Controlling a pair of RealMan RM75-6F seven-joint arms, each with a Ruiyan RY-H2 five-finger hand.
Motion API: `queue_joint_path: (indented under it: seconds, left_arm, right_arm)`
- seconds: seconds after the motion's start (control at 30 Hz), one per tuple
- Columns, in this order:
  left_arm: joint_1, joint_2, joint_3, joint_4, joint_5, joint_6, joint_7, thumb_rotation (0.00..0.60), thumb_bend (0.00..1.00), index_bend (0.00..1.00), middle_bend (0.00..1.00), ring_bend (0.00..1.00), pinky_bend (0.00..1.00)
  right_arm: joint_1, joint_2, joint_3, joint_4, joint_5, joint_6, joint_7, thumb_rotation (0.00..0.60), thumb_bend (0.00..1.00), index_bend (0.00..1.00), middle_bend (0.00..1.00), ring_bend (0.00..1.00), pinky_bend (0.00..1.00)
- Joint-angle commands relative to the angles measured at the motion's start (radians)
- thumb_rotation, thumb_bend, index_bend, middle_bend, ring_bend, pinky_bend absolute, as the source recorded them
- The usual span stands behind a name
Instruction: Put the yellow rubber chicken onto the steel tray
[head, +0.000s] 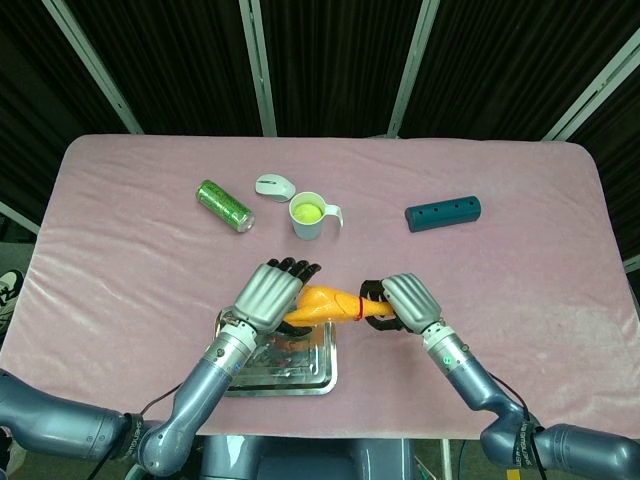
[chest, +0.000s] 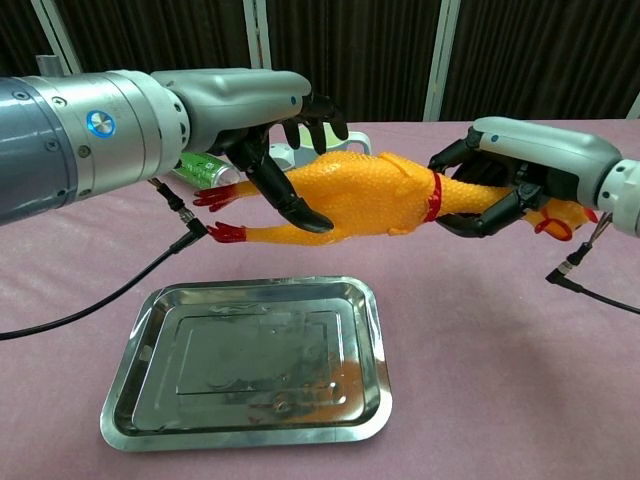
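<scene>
The yellow rubber chicken (chest: 375, 195) hangs level in the air above the far edge of the steel tray (chest: 250, 360). My left hand (chest: 285, 140) is open around the chicken's body, thumb across its front and fingers over the top. Its red-footed legs stick out to the left of that hand. My right hand (chest: 505, 180) grips the neck behind the red collar, and the head pokes out on the right. In the head view the chicken (head: 325, 303) spans between the left hand (head: 268, 295) and the right hand (head: 405, 300), over the tray (head: 328, 375).
Further back on the pink cloth lie a green can (head: 224, 205), a white mouse (head: 272, 184), a white cup (head: 308, 215) holding a green ball, and a teal cylinder (head: 443, 213). Black cables trail from both wrists near the tray.
</scene>
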Motion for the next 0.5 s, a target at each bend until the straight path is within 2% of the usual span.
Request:
queue_joint_path:
  seconds: [0.03, 0.2, 0.5]
  left_arm:
    - [-0.016, -0.019, -0.008, 0.011, -0.020, 0.008, -0.006, 0.600, 0.18, 0.22, 0.26, 0.25, 0.37]
    - [-0.031, -0.037, 0.003, 0.025, -0.030, 0.012, -0.012, 0.599, 0.31, 0.28, 0.30, 0.29, 0.38]
    - [-0.027, -0.062, 0.025, 0.053, 0.018, 0.044, -0.052, 0.599, 0.52, 0.49, 0.51, 0.47, 0.45]
  right_arm:
    - [-0.001, 0.002, -0.002, -0.003, -0.002, 0.000, 0.001, 0.600, 0.75, 0.99, 0.78, 0.71, 0.85]
    - [-0.002, 0.003, -0.005, -0.011, -0.008, 0.004, -0.003, 0.600, 0.76, 0.99, 0.78, 0.71, 0.85]
    - [-0.003, 0.000, -0.004, -0.013, -0.002, 0.004, -0.011, 0.600, 0.76, 0.99, 0.78, 0.71, 0.85]
